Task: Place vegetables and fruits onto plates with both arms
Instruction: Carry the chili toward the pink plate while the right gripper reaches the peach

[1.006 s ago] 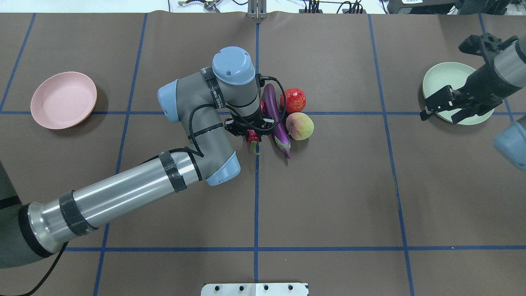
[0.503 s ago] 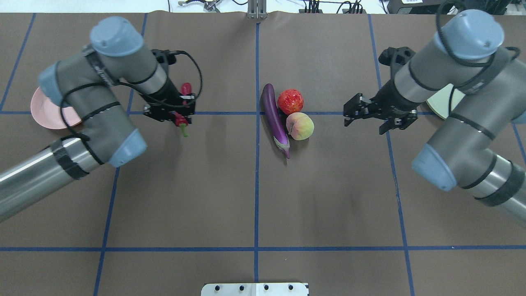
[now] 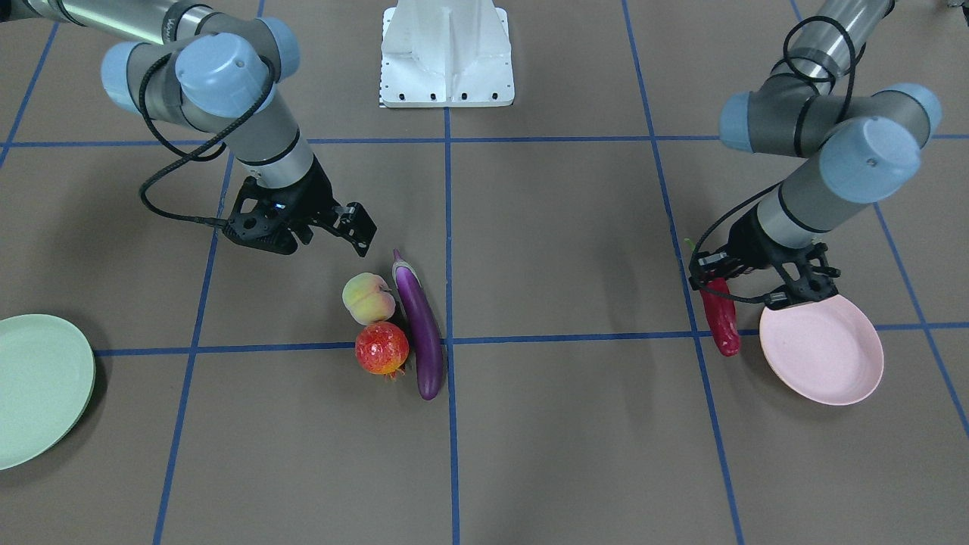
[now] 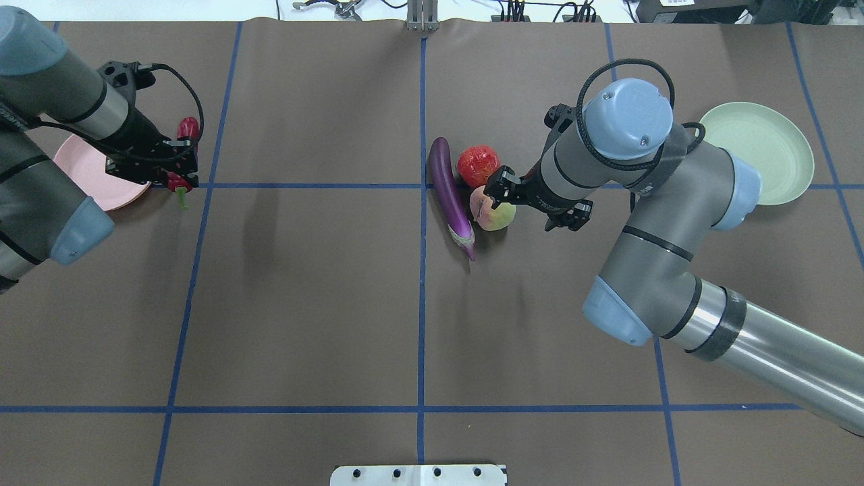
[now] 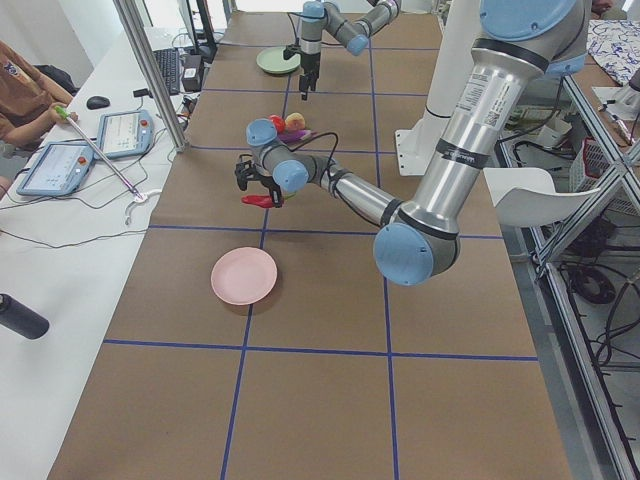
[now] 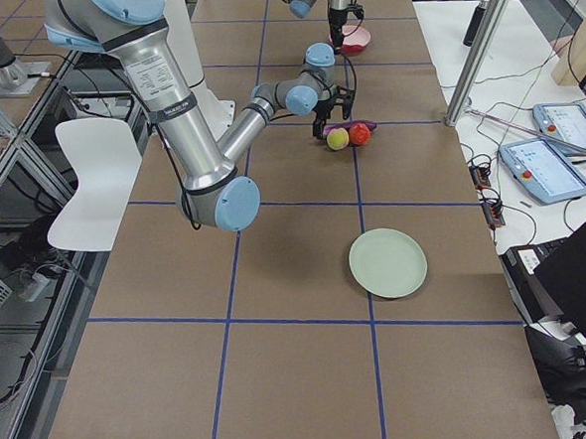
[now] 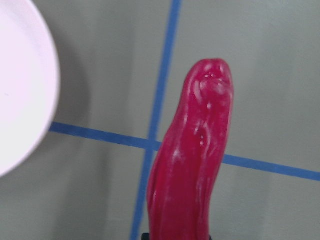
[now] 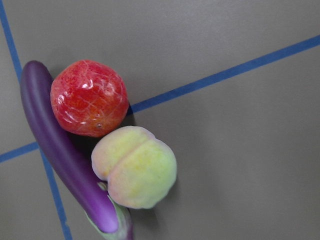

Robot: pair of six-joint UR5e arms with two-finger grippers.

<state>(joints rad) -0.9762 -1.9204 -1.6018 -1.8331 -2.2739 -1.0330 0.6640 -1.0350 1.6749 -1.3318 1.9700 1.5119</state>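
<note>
My left gripper (image 4: 177,169) is shut on the red chili pepper (image 4: 187,128) and holds it above the table just beside the pink plate's (image 4: 125,191) rim; the left wrist view shows the chili (image 7: 192,160) and the plate edge (image 7: 20,100). My right gripper (image 4: 533,206) is open and empty, hovering over the peach (image 4: 494,210). The peach, the pomegranate (image 4: 478,165) and the purple eggplant (image 4: 449,196) lie touching at the table's middle. The right wrist view shows all three from above. The green plate (image 4: 763,152) is empty at the far right.
The brown mat has blue tape grid lines. The white base pedestal (image 3: 447,53) stands at the robot's side. Operators' tablets (image 5: 125,130) lie off the far edge of the table.
My left arm lifted the chili from the pile and carried it left to the pink plate's edge. My right arm swung from the green plate to over the peach.
</note>
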